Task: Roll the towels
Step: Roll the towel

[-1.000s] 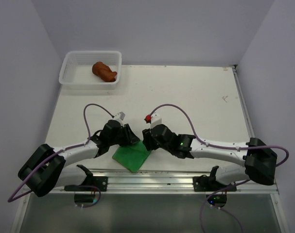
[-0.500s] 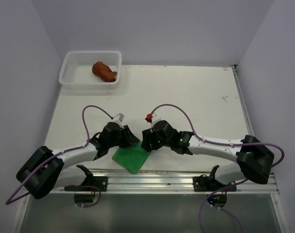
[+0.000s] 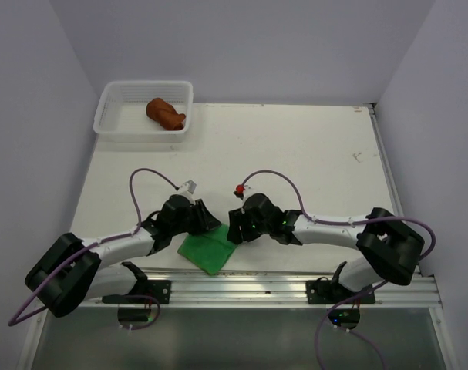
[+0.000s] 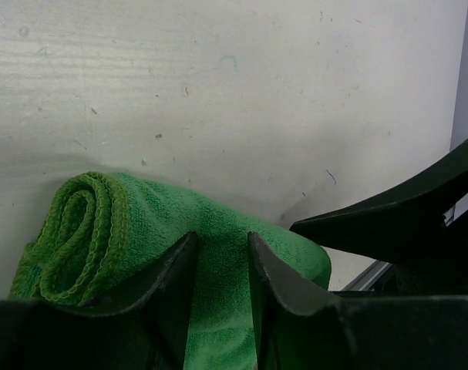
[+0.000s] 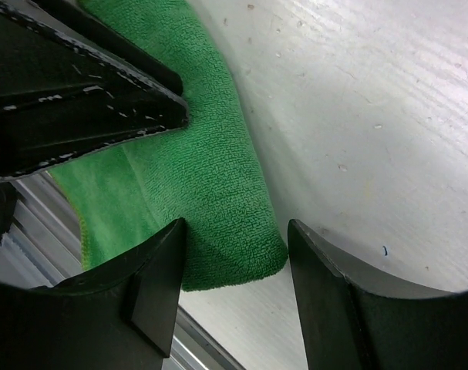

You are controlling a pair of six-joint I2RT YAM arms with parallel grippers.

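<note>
The bright green towel (image 3: 209, 250) lies near the table's front edge, its far part rolled into a thick tube (image 4: 141, 216). My left gripper (image 3: 205, 220) sits on the roll's left part, its jaws (image 4: 222, 239) narrowed onto the cloth, which fills the gap between them. My right gripper (image 3: 232, 225) stands open around the roll's right end (image 5: 218, 177): one finger touches the cloth, the other is apart from it over bare table (image 5: 236, 227). The rust-brown towel (image 3: 166, 113) lies bundled in the white basket (image 3: 110, 123).
The basket stands at the table's far left corner. A metal rail (image 3: 241, 281) runs along the near edge just below the green towel. The two grippers are close together, each one's black fingers (image 4: 403, 216) showing in the other's wrist view.
My right gripper's jaws have spread wider around the roll's end, and the right arm's elbow has swung in to the left. The left gripper and towel have stayed in place.
</note>
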